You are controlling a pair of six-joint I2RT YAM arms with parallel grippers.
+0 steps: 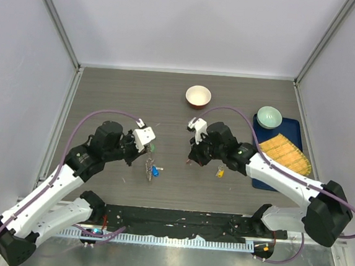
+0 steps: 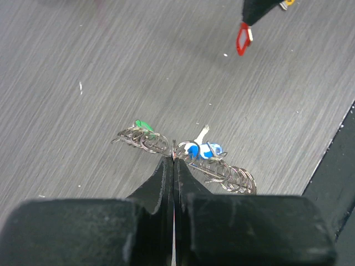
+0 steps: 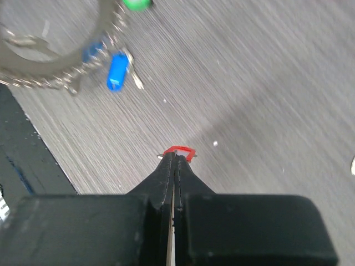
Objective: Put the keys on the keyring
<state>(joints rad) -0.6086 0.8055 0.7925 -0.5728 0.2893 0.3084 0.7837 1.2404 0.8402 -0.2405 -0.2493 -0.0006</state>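
Note:
My left gripper (image 1: 145,156) is shut on the rim of the keyring (image 1: 149,166), a thin metal ring fringed with small silvery rings, and holds it edge-on well above the table. In the left wrist view the jaws (image 2: 174,158) pinch the keyring (image 2: 233,175); a blue key (image 2: 202,149) and a green key (image 2: 143,125) hang on it. My right gripper (image 1: 191,160) is shut on a red key (image 1: 189,164), to the right of the ring and apart from it. The right wrist view shows the red key (image 3: 180,151) at the fingertips and the keyring (image 3: 55,62) at upper left. A yellow key (image 1: 220,171) lies on the table.
A red-and-cream bowl (image 1: 198,96) stands at the back centre. A blue tray (image 1: 256,171) at the right holds a pale green bowl (image 1: 269,117) and a yellow slatted mat (image 1: 284,153). A black strip (image 1: 182,223) runs along the near table edge.

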